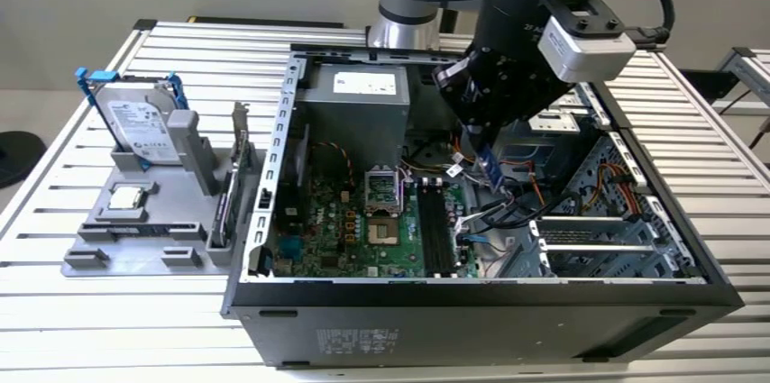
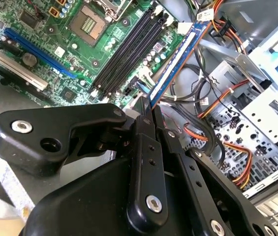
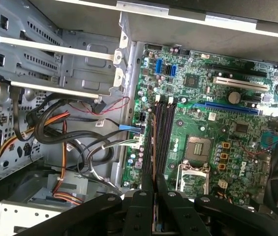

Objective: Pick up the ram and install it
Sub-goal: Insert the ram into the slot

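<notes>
1. Gripper (image 2: 146, 110) state: the fingers are closed on the ram (image 2: 174, 63), clamping one end of the stick. In the second wrist view the blue board runs out from the fingertips, its pale label strip facing the camera.
2. Ram position: the stick hangs inside the open computer case (image 1: 259, 221), above the motherboard (image 2: 45, 44) and clear of it. In the exterior view the ram (image 1: 488, 167) shows as a short blue piece below the tool, on the exterior view's right of the memory slots (image 1: 435, 230), among loose cables (image 1: 511, 207).
3. Slot condition: the black memory slots (image 3: 161, 132) lie side by side next to the CPU socket (image 3: 198, 147). No module is seated in them, as far as both wrist views show.
4. Step in hand: pickup appears complete. The work stands in the carry-and-align phase of installation; seating is not yet done.
5. Alignment: in the first wrist view the held edge lies close to the slot line and roughly parallel to it. In the second wrist view the stick appears offset to one side of the slots, over the cable area.
6. Requirement for seating, as a judgement: the board's long edge must sit directly over one slot, parallel and level, before any downward press. Whether the end latches are open cannot be told.
7. Hazard: the cables beside the slots lie near the stick and could snag it.
8. Parts tray (image 1: 132, 239): it sits beside the case, on the exterior view's left, holding a hard drive (image 1: 139, 126).
</notes>
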`<act>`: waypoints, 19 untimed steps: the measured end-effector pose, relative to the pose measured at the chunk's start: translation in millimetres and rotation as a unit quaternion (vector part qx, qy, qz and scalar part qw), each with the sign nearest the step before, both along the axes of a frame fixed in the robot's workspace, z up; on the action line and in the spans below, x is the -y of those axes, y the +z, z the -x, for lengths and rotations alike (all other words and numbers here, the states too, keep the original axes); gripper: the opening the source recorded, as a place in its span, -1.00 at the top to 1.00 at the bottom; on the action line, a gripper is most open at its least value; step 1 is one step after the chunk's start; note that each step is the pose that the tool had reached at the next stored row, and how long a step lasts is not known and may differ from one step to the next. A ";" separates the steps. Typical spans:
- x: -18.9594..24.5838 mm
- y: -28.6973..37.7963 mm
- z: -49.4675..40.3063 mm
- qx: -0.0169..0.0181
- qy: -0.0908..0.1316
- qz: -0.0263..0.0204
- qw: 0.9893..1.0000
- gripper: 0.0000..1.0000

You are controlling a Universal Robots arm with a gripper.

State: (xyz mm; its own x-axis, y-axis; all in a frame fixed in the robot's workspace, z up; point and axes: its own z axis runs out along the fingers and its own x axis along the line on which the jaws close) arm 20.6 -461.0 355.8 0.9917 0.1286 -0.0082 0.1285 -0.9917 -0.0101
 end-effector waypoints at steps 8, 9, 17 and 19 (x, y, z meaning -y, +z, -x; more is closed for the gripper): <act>-1.9 -3.0 0.0 0.000 0.000 0.001 1.000 1.00; -2.2 -3.4 0.0 0.000 0.000 0.001 1.000 1.00; -3.8 -6.5 0.0 0.000 0.000 0.001 1.000 1.00; -4.2 -7.3 0.0 0.000 0.000 0.002 1.000 1.00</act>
